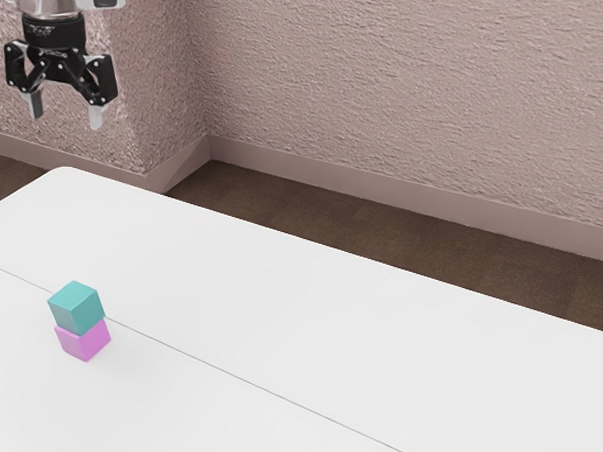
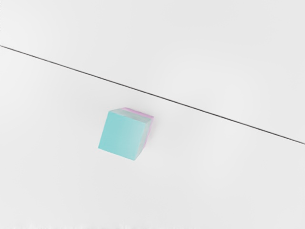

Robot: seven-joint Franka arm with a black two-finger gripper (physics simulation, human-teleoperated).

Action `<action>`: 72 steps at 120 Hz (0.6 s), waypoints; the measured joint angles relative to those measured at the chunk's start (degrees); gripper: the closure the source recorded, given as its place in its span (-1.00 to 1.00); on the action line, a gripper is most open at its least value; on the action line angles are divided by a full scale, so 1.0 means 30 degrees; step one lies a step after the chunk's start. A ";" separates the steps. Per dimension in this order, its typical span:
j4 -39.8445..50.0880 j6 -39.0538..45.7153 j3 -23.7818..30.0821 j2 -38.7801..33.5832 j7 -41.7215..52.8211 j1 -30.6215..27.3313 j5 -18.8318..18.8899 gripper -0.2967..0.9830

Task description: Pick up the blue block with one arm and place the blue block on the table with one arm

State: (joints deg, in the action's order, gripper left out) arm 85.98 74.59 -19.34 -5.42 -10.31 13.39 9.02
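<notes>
Blue block [image 1: 76, 307] is seen stacked on the pink block [image 1: 83, 340], on the table [image 1: 307, 326], near the thin seam [image 1: 220, 367]. Likely light, rigid, not fragile; flat faces could be a bit slippery, though that can't be confirmed from looks. Best gripped across two opposite side faces, hand squared to them. Grip should be kept at the blue block's own height: if taken too low, the pink one could be pinched or dragged too. Straight lift advised, since the lower block could be nudged by any sideways push. Fingers [image 1: 96, 117]: spread well apart, nothing held, nothing touched, held high above the table. Pick not yet made; descent and alignment needed first.
</notes>
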 joint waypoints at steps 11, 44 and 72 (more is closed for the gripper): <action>0.0000 -0.0071 0.0006 0.0000 -0.0214 0.0038 0.0007 -0.54; -0.6277 -0.1271 0.2182 -0.0351 0.0038 0.0895 0.0137 -0.53; -0.5494 -0.1469 0.2071 0.0127 0.0287 0.0563 -0.0335 -0.54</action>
State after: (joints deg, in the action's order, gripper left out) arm 69.50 70.19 -13.12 -5.04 -9.45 15.08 8.01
